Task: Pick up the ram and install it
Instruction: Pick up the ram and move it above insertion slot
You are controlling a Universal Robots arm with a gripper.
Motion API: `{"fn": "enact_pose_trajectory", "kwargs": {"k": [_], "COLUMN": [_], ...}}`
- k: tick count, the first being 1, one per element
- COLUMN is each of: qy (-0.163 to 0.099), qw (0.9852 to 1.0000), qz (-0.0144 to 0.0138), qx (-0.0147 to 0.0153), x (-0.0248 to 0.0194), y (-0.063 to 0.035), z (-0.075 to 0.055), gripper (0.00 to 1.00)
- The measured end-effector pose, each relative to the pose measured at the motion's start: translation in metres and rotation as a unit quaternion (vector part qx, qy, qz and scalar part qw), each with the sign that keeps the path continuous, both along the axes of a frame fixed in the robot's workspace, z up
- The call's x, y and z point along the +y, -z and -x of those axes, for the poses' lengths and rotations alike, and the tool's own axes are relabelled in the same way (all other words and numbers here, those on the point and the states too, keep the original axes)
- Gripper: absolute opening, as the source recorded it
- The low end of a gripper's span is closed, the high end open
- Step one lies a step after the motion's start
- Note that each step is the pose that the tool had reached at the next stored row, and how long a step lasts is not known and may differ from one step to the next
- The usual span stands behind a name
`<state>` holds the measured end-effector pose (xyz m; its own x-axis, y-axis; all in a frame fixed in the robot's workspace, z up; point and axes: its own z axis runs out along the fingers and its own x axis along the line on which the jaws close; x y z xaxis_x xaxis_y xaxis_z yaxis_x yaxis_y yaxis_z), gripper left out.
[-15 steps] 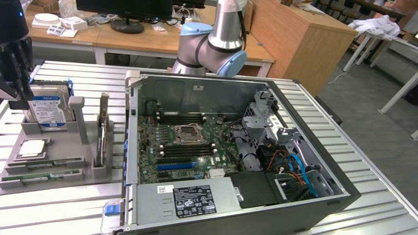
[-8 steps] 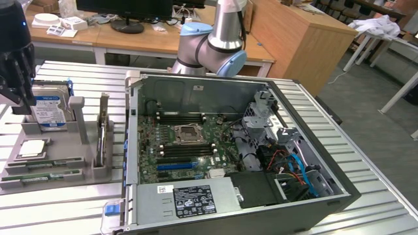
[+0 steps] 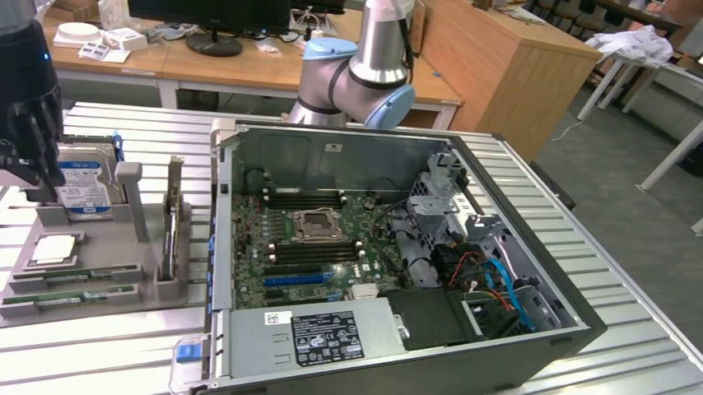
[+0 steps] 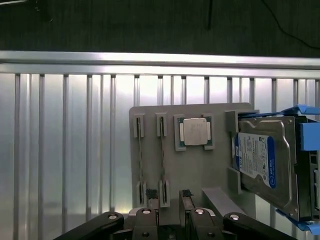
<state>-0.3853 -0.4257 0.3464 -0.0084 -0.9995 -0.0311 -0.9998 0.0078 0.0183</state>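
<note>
Two thin green ram sticks stand on edge in slots of a grey holder. One stick is next to the square silver processor chip. The other is nearer the table's front edge. In the wrist view the same sticks appear as thin lines beside the chip. I cannot tell which stick is the ram to pick up. My gripper hangs well above the holder, open and holding nothing. The stick beside the chip lines up with the gap between my fingertips.
A blue-labelled hard drive stands at the holder's far end. The open computer case lies at the exterior view's right, its motherboard and dark memory slots exposed. Everything rests on a ribbed metal table. Desks stand behind.
</note>
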Motion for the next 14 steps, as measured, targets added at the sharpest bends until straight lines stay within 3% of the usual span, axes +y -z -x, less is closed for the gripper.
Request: {"fn": "enact_pose_trajectory", "kwargs": {"k": [14], "qy": [0.000], "qw": [1.0000], "qz": [-0.0034], "qx": [0.0000], "x": [0.0000], "y": [0.0219], "z": [0.000], "gripper": [0.30]}}
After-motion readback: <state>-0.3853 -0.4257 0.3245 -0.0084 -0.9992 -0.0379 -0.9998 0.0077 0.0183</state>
